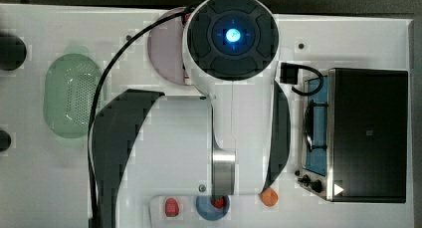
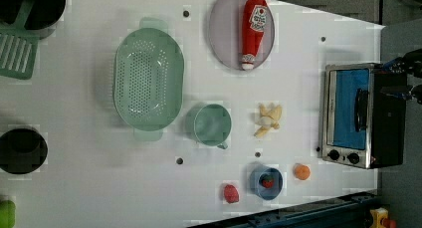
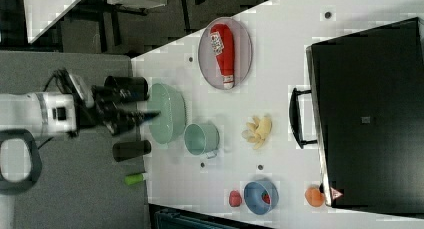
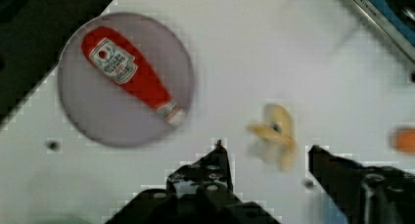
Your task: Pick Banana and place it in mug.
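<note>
My gripper (image 4: 266, 148) hangs high above the table (image 2: 298, 78) with its two fingers spread apart and nothing between them. In the left view, the banana (image 2: 268, 120) lies on the bare table at three o'clock from the mug (image 2: 211, 124), near it but not touching. To do this step well, I judge I should descend straight over the banana's thick middle and close across its narrow width, avoiding the splayed flaps. The wrist view shows the banana (image 4: 275, 138) framed between my fingers. In the top view my own arm (image 1: 231, 83) covers that spot.
</note>
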Available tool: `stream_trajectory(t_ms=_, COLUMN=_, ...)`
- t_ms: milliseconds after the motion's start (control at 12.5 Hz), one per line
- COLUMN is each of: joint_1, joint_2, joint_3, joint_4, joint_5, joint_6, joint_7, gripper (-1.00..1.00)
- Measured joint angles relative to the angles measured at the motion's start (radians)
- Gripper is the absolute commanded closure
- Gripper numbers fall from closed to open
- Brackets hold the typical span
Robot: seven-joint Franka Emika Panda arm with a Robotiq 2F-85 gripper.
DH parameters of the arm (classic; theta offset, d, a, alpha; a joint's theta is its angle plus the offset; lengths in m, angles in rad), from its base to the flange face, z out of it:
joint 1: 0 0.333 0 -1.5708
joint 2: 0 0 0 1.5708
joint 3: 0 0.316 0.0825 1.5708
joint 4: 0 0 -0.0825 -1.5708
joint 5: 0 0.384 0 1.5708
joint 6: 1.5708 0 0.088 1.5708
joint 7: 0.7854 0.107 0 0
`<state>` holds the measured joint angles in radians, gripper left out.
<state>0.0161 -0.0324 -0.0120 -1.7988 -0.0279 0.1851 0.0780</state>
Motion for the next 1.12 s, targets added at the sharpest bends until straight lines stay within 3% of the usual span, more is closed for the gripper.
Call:
stream_trajectory(t_ms=160, joint_1=-0.004, joint_2=-0.200, joint_3=-0.020, joint_4=-0.200, joint_5=-0.016, joint_6=-0.182, joint_7=0.001, gripper=-0.98)
stream_trajectory(t_ms=320, joint_1=-0.009, joint_2=-0.368, joint_3=-0.031, joint_4=-0.291, joint_5=-0.046, joint_6=-0.204, joint_7=0.001, gripper=-1.00)
stream_trajectory(t_ms=480, joint_1=-0.014, joint_2=-0.440, joint_3=-0.035, joint_4=-0.289, joint_5=-0.042, joint_6=-0.084, joint_7=0.001, gripper=-1.00)
stream_trajectory(t_ms=640, joint_1=-0.009, joint_2=-0.405, joint_3=-0.029, joint_4=-0.305, joint_5=-0.006, joint_6=0.059, joint_7=0.002, gripper=-1.00)
stream_trajectory(t_ms=1120, joint_1=-0.013, joint_2=-0.151, joint_3=-0.026, joint_4=-0.633, joint_5=-0.031, joint_6=0.508, joint_7=0.000, gripper=-1.00)
